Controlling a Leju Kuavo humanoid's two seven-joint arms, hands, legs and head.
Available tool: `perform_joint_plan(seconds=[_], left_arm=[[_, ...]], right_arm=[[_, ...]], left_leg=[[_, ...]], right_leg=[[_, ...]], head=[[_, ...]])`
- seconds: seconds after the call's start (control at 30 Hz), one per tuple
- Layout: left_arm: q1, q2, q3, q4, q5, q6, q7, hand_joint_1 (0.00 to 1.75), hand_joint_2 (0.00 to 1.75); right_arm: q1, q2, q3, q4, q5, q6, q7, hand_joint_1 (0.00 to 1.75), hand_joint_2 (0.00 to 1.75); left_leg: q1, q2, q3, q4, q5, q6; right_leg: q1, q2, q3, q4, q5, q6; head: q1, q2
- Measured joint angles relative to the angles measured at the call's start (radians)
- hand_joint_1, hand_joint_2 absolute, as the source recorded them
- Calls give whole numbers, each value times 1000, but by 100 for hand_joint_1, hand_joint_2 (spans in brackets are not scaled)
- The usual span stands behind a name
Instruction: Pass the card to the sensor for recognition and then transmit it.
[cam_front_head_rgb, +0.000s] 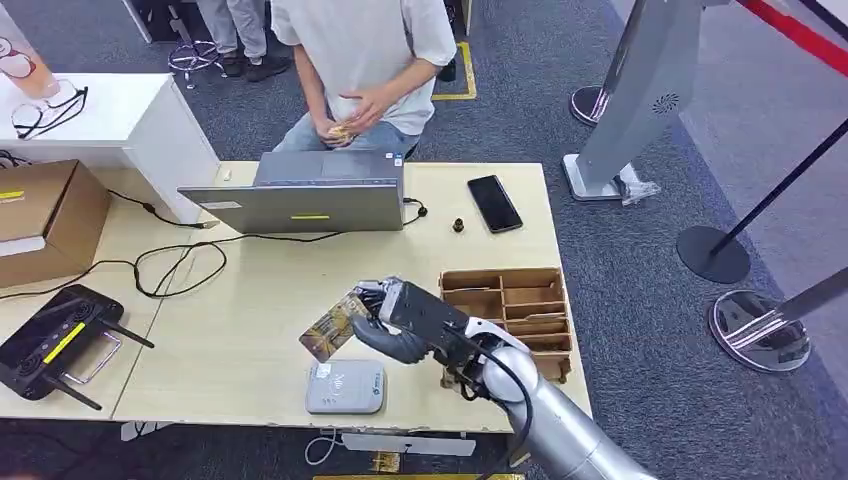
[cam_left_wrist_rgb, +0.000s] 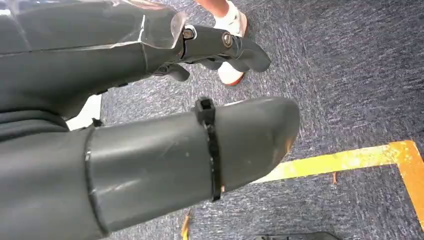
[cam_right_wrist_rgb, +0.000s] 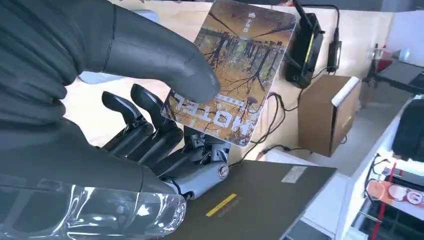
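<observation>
The right hand (cam_front_head_rgb: 400, 318) is pinching the card (cam_front_head_rgb: 335, 326) just above the sensor (cam_front_head_rgb: 345, 387); its thin edge grip is risking a slip. The left hand (cam_left_wrist_rgb: 150, 150) is hanging, apparently unclenched.

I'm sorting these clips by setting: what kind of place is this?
Probably a mock motel check-in desk in a lab or demo hall: a card printed MOTEL, a card reader, and queue-barrier posts on carpet.

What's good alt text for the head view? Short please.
The robot's right hand holds a motel key card just above the grey card reader near the front edge of a wooden table. A wooden card organizer sits to its right, with a laptop and black phone farther back, before a seated person.
</observation>
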Motion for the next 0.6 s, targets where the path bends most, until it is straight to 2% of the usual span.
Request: perform_joint_plan(seconds=[0.13, 0.37, 0.6], left_arm=[[0, 0, 3, 0, 6, 4, -1, 0, 0], [1, -3, 15, 0, 17, 23, -5, 0, 0], [0, -2, 27, 0, 17, 23, -10, 0, 0]], right_arm=[[5, -5, -8, -16, 3, -12, -8, 175, 175], [29, -7, -41, -91, 118, -198, -82, 175, 175], [55, -7, -65, -151, 206, -297, -123, 175, 175]], left_leg=[[0, 0, 0, 0, 0, 0], [0, 0, 0, 0, 0, 0], [0, 0, 0, 0, 0, 0]], right_leg=[[0, 0, 0, 0, 0, 0], [0, 0, 0, 0, 0, 0], [0, 0, 0, 0, 0, 0]], head=[[0, 0], [0, 0], [0, 0]])
